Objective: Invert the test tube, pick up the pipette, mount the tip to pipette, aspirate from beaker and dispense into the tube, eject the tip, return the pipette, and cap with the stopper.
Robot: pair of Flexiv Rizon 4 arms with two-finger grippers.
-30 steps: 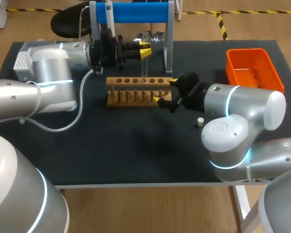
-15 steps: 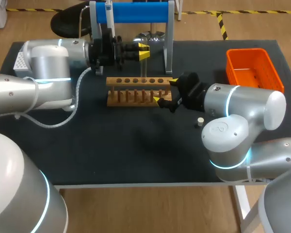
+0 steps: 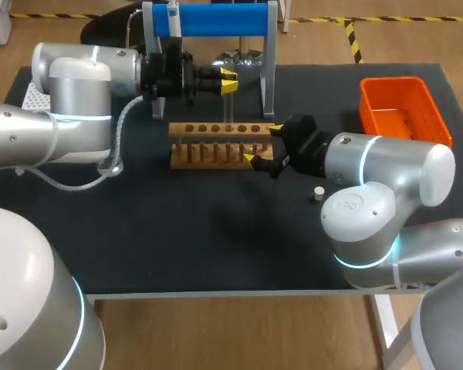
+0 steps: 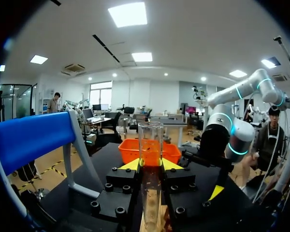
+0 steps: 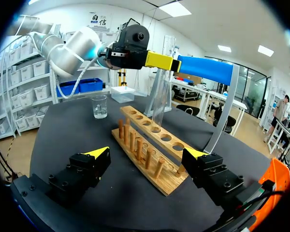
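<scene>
My left gripper (image 3: 230, 80) is shut on a clear glass test tube (image 3: 229, 102), held upright above the wooden rack (image 3: 216, 128) near its right-hand holes. In the left wrist view the tube (image 4: 151, 140) stands between the yellow tips of the left gripper (image 4: 151, 165). From the right wrist the tube (image 5: 163, 82) reaches down to a rack (image 5: 147, 150) hole. My right gripper (image 5: 146, 153) stands open on both sides of the rack's near end (image 3: 261, 146). The pipette (image 3: 174, 17) hangs on the blue stand (image 3: 216, 19). A small stopper (image 3: 319, 193) lies right of the rack. The beaker (image 5: 99, 106) sits beyond the rack.
An orange basket (image 3: 400, 108) stands at the table's back right. A white box (image 5: 123, 93) sits behind the beaker. The blue stand's metal legs (image 3: 268, 69) rise just behind the rack. Dark table surface (image 3: 216, 231) stretches in front of the rack.
My left arm's elbow has swung up and back while its gripper stayed over the rack with the tube. The right arm has not moved.
</scene>
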